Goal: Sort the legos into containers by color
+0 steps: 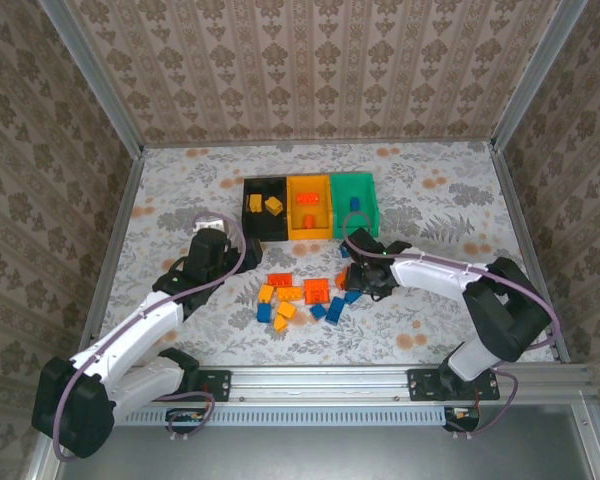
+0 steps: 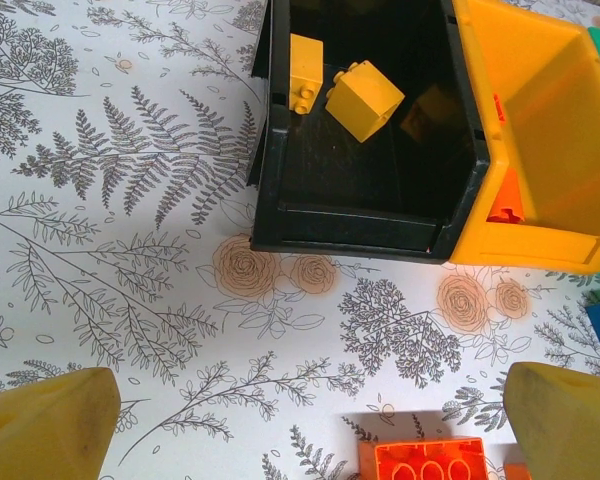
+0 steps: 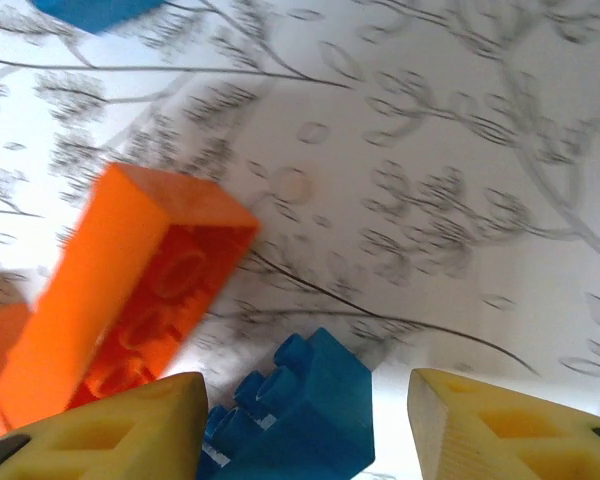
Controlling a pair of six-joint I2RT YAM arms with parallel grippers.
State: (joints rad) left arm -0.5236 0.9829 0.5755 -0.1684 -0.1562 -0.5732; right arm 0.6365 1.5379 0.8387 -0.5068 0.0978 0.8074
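Blue lego (image 3: 298,405), between parted right jaws

No lettering, labels, brands or numbers can be read on anything here.

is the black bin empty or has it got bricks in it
Not empty: the black bin holds two yellow bricks, both lying on its floor in the left wrist view.
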